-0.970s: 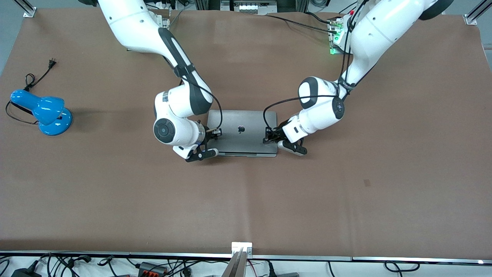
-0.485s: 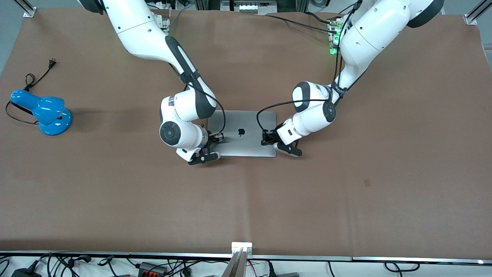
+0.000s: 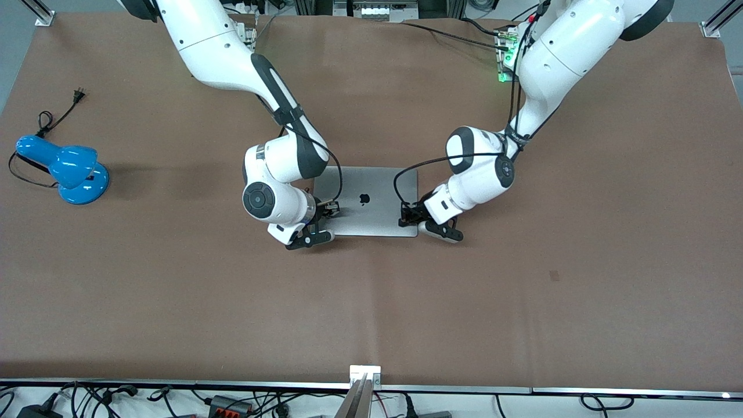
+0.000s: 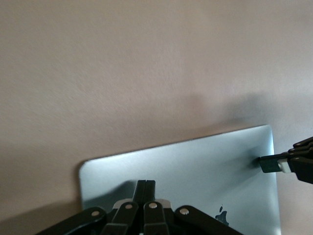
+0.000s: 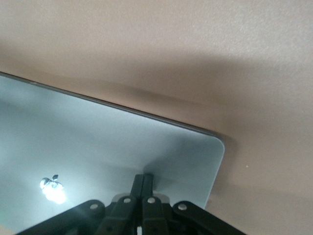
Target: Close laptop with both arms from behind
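The laptop (image 3: pixel 371 201) lies shut and flat near the middle of the brown table (image 3: pixel 371 302), lid up with the dark logo showing, its edges square to the table's edges. The right gripper (image 3: pixel 328 210) rests on the lid at the edge toward the right arm's end, and in the right wrist view its fingers (image 5: pixel 143 185) are pressed together with their tips on the silver lid just inside a rounded corner. The left gripper (image 3: pixel 406 217) sits on the lid at the edge toward the left arm's end, close to the corner nearer the front camera; in the left wrist view its fingers (image 4: pixel 145 190) are likewise closed flat against each other on the lid, holding nothing, and the right gripper's tip shows at the lid's other edge. Both arms bend low over the laptop's two ends. Bare table lies all around the laptop, with a wide stretch between it and the front camera's edge. A blue lamp (image 3: pixel 64 168) stands well apart, toward the right arm's end, its cord (image 3: pixel 55 119) trailing away from it.
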You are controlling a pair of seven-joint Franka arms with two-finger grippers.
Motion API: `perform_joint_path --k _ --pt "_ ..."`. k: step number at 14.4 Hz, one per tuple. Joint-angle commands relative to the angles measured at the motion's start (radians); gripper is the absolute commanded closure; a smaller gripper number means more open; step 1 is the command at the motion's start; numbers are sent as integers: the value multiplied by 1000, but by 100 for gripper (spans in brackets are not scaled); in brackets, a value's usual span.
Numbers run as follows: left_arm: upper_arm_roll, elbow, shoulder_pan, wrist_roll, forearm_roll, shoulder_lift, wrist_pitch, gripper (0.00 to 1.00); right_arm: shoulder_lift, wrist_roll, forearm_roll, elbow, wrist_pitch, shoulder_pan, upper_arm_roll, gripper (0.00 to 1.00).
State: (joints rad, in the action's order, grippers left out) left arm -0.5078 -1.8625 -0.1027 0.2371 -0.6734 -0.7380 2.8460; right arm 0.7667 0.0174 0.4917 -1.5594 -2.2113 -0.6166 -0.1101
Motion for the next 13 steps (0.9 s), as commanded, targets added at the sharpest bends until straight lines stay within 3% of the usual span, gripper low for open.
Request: perform_joint_path --k 1,5,11,13 --pt "27 -10 23 25 -9 69 -120 99 -7 1 -10 22 25 -9 -29 100" --pt "90 17 31 36 81 152 -305 99 -76 1 -18 16 131 -14 -101 100" --pt "121 144 135 27 121 183 -665 99 -182 70 -218 10 337 -17 -218 100" --pt "136 215 150 10 184 181 -787 99 -211 72 -245 4 373 -15 -246 100"
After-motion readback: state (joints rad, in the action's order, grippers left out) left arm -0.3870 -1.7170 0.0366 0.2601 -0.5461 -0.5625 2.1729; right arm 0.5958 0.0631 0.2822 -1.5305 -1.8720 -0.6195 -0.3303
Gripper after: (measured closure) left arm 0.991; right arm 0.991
